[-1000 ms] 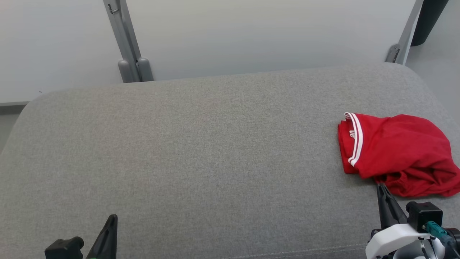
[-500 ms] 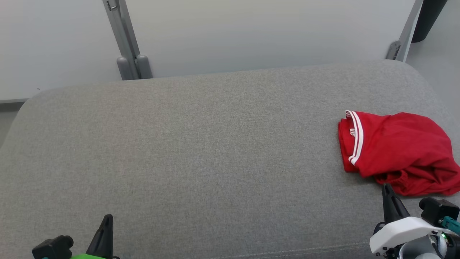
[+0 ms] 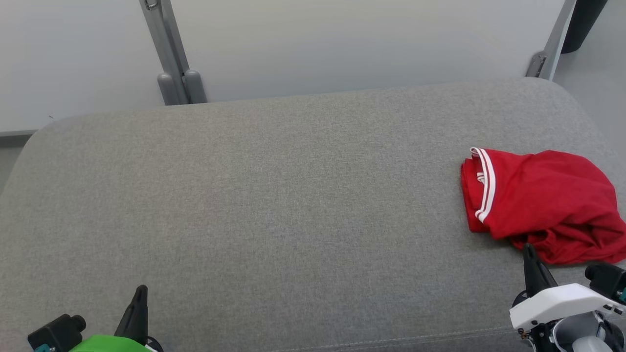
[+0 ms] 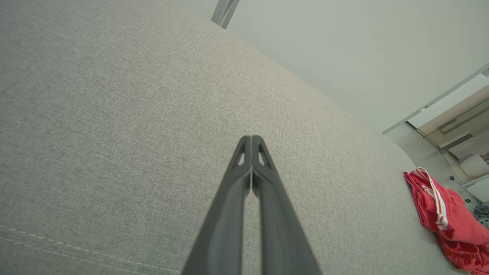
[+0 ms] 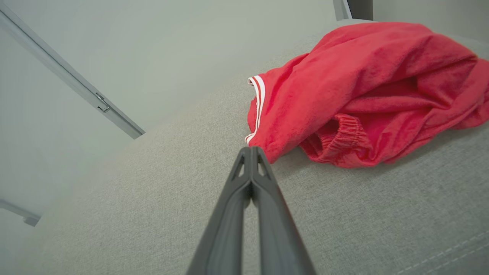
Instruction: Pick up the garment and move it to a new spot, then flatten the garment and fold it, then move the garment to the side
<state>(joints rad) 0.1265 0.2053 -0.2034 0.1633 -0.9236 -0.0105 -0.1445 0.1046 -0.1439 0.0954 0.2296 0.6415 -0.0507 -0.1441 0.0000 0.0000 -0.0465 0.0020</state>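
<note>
A red garment (image 3: 543,205) with white stripes along one edge lies crumpled at the right end of the grey cushion (image 3: 274,210). It also appears at the right edge of the left wrist view as the garment (image 4: 450,221), and large in the right wrist view as the garment (image 5: 363,88). My right gripper (image 3: 527,250) is shut and empty, its tip just short of the garment's near edge. In the right wrist view the right gripper (image 5: 250,149) points at that edge. My left gripper (image 3: 141,292) is shut and empty at the lower left, over bare cushion, as the left gripper (image 4: 251,138) also shows.
Behind the cushion stands a pale wall with a grey metal post (image 3: 168,54) at the left and another post (image 3: 550,49) at the right. The cushion's front seam (image 3: 391,340) runs along the bottom. A dark upright object (image 3: 584,24) stands at the far right corner.
Both grippers have turned and moved a little; the right tip now lies just off the garment's edge. The head camera has shifted slightly. The garment stays put.
</note>
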